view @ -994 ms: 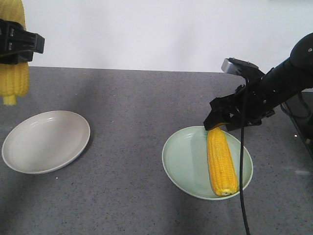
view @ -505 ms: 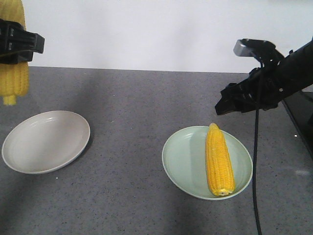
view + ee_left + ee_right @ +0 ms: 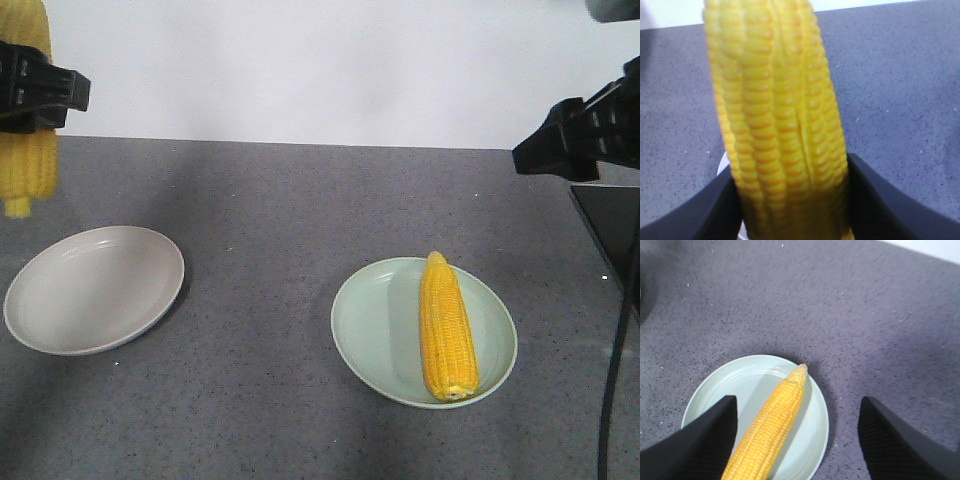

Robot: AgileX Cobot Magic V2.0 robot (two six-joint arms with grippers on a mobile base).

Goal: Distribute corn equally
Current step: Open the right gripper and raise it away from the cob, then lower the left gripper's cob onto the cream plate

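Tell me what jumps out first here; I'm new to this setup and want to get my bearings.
The bright yellow corn cob lying lengthwise in the pale green plate at right draws the eye first, with the right gripper open and raised clear of it. At far left, the left gripper holds a second cob upright in the air, beyond the far edge of the empty white plate.

Right wrist view: pale green plate (image 3: 710, 390) sits on speckled grey tabletop (image 3: 865, 315). One yellow corn cob (image 3: 771, 426) lies diagonally across the plate, pointed tip toward the far right rim, wide end running off the near edge. Right gripper (image 3: 797, 440) above it, black fingers (image 3: 695, 440) spread wide apart, nothing between them.
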